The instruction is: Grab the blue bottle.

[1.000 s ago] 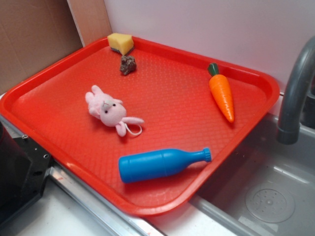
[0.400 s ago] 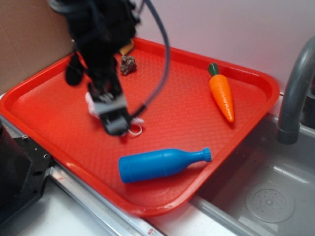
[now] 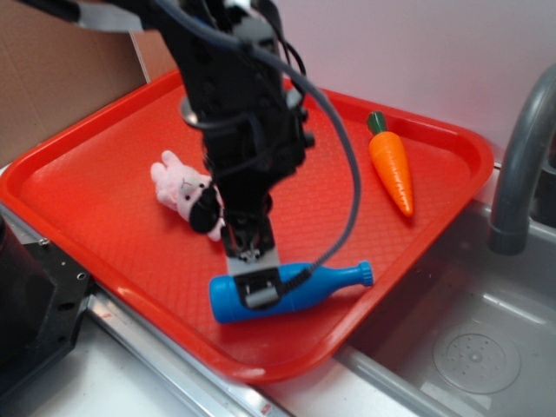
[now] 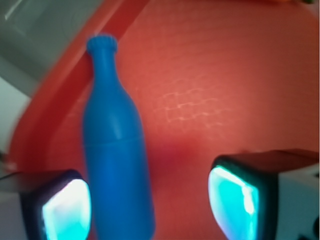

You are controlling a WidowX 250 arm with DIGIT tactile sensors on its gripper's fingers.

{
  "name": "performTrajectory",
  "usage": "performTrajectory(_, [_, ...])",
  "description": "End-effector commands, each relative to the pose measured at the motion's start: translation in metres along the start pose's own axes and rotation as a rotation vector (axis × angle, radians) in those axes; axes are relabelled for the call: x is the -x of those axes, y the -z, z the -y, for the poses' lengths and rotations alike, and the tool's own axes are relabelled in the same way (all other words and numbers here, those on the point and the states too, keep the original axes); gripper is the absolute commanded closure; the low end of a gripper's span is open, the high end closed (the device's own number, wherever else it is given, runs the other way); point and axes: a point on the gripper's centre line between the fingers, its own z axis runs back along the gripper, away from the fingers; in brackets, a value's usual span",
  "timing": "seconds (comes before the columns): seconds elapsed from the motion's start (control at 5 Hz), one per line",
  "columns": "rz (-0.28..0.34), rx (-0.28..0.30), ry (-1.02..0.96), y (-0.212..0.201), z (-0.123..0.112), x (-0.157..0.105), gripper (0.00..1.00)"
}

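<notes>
- Now that the arm has swung across from the bunny's side of the tray, the claw (image 3: 258, 289) sits right over the body of the blue bottle (image 3: 300, 287), which a second ago had nothing above it. It's spread wide open and holding nothing.
- The bottle itself hasn't budged: lying on its side along the tray's (image 3: 452, 143) front edge, cap pointing at the sink-side corner.
- So I'd say the approach is basically done and what's left is dropping down and squeezing.
- The wrist view shows what the exterior one hides: the bottle (image 4: 116, 150) isn't centred between the fingers (image 4: 235, 197), it's hugging the left one, with a lot of bare tray before the right one. Probably needs a nudge sideways first.
- The exterior view gives you the rest: the pink bunny (image 3: 182, 185) just behind the arm, the carrot (image 3: 391, 165) well apart by the sink-side edge, and the faucet (image 3: 521, 165) off the tray.
</notes>
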Motion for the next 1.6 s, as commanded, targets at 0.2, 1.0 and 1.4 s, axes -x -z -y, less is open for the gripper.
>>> performTrajectory(0.2, [-0.004,0.054,-0.002,0.027,0.006,0.011,0.85])
performTrajectory(1.0, [-0.034,-0.026,-0.5,-0.122,-0.062,0.069,1.0])
performTrajectory(1.4, [-0.052,-0.073,-0.808,-0.142,-0.097,0.111,1.0])
